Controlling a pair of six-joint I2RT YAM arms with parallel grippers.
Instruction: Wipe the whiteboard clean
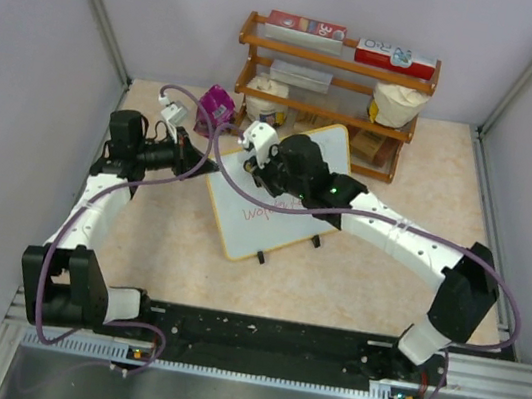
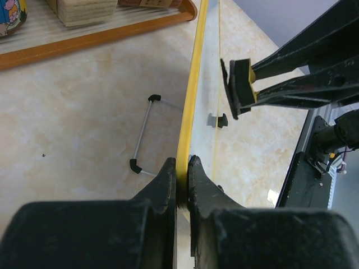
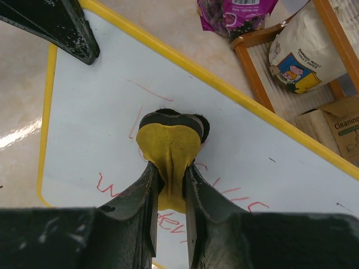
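The step in hand looks like wiping. The whiteboard stands tilted mid-table, with the shelf at its 12 o'clock. The left gripper pinches its yellow frame near 10 o'clock. The right gripper grasps a yellow eraser set on the board. Next, it should sweep toward 6 o'clock across the red writing. The right fingers hide part of that writing, and whether the eraser sits flat is unclear.

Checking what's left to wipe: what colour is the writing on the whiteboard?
Red writing on the whiteboard, clearest in the right wrist view.
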